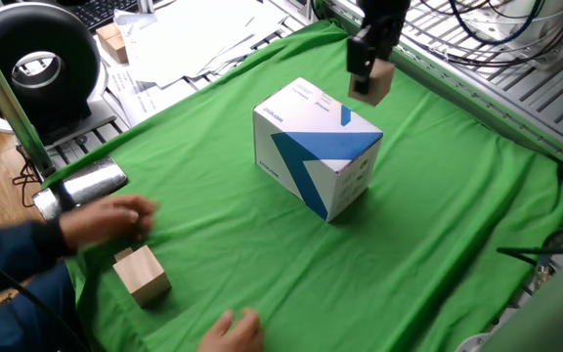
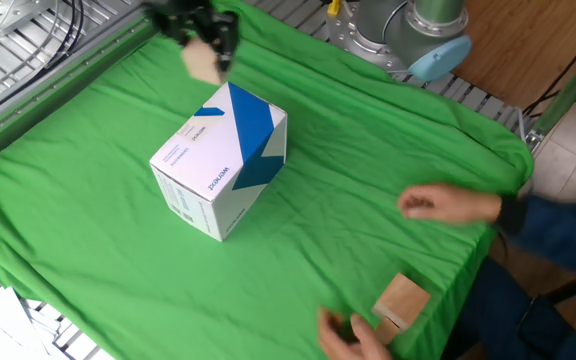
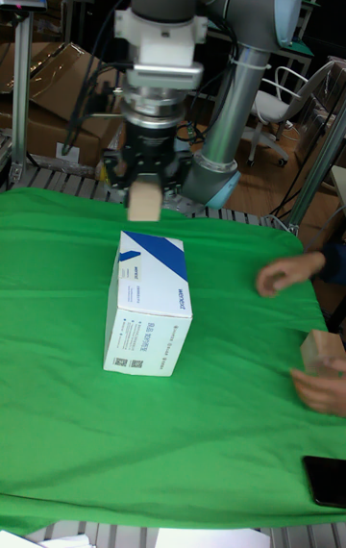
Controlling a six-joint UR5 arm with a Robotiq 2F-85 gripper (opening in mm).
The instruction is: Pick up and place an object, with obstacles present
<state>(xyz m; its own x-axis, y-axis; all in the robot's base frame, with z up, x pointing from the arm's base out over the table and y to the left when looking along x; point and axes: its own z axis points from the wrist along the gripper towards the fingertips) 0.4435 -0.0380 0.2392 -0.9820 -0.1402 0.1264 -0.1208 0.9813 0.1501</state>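
The small tan wooden cube (image 1: 376, 82) hangs in the air, and my gripper (image 1: 368, 76) is shut on it. In the other fixed view the cube (image 2: 204, 64) is held in the gripper (image 2: 206, 52) just above the far top corner of the white-and-blue box (image 2: 218, 160). In the tall fixed view the cube (image 3: 145, 201) hangs under the gripper (image 3: 146, 190), right behind the box (image 3: 149, 303). The box (image 1: 316, 147) stands on the green cloth (image 1: 438, 215) in the middle.
A larger pale wooden block (image 1: 142, 275) lies near the cloth's edge between a person's two hands (image 1: 106, 223). The same hand (image 2: 448, 205) and block (image 2: 400, 300) appear in the other fixed view. A black phone (image 3: 327, 481) lies at the cloth's corner. Papers and a metal frame border the cloth.
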